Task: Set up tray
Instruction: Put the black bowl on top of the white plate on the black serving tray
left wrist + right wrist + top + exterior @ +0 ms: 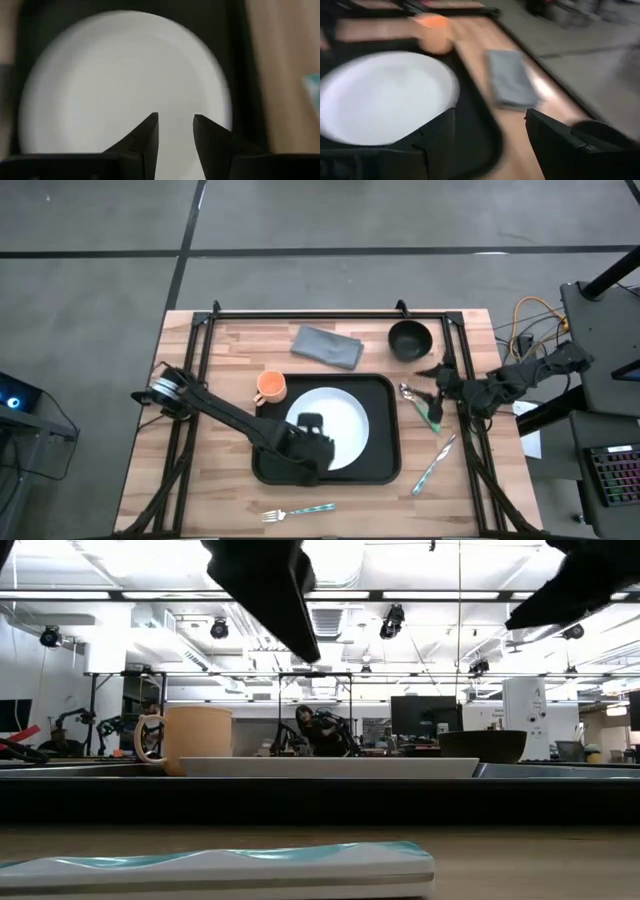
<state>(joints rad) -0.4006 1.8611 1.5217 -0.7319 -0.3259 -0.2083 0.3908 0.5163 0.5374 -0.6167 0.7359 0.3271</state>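
Currently we had the large black rectangular tray (385, 465) mid-table, round white plate (345, 420) inside. Left gripper (175, 125) hovered over the plate, slightly open, empty. Right gripper (490, 135) near the table's right edge, wide open, empty.

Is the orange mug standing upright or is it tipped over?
Upright. In the high view the orange mug shows its round open mouth from above, and in the low view it stands with vertical sides at the tray edge.
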